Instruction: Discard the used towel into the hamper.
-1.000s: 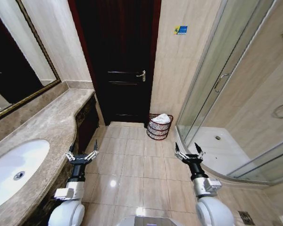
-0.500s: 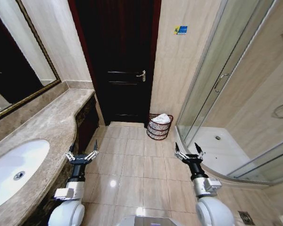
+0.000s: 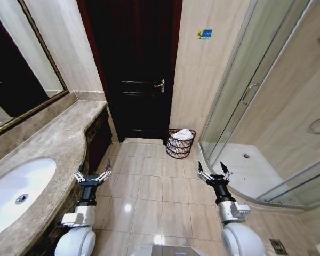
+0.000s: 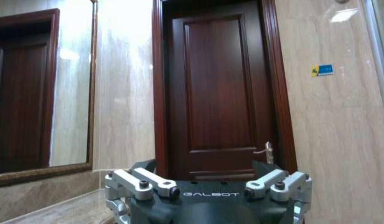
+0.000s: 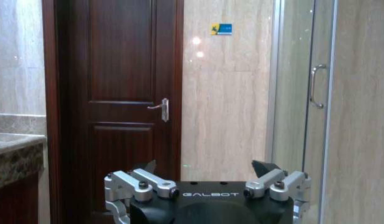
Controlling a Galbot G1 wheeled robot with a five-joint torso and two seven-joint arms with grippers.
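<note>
The hamper (image 3: 181,143) stands on the tiled floor (image 3: 149,186) at the foot of the wall, between the dark door (image 3: 136,69) and the shower enclosure (image 3: 256,106), well ahead of both arms; a white towel (image 3: 183,134) lies bunched in its top, mounded just above the rim, so by the look of things the discarding is already done; both grippers hold nothing. The left gripper (image 3: 92,172) hovers over the floor just beside the vanity counter (image 3: 48,144), its fingers spread wide; the right gripper (image 3: 214,172) hangs level with it toward the shower side, equally splayed. The towel should handle as soft, limp and light — it would drape and sag from any pinch, so a raised fold near the top of the heap is the place to take it; the wire basket looks stiff but light, easily nudged. As for writing: "GALBOT" is printed on each gripper body in the wrist views; a small blue and yellow sticker (image 3: 204,34) sits on the wall — its text too small to read.
</note>
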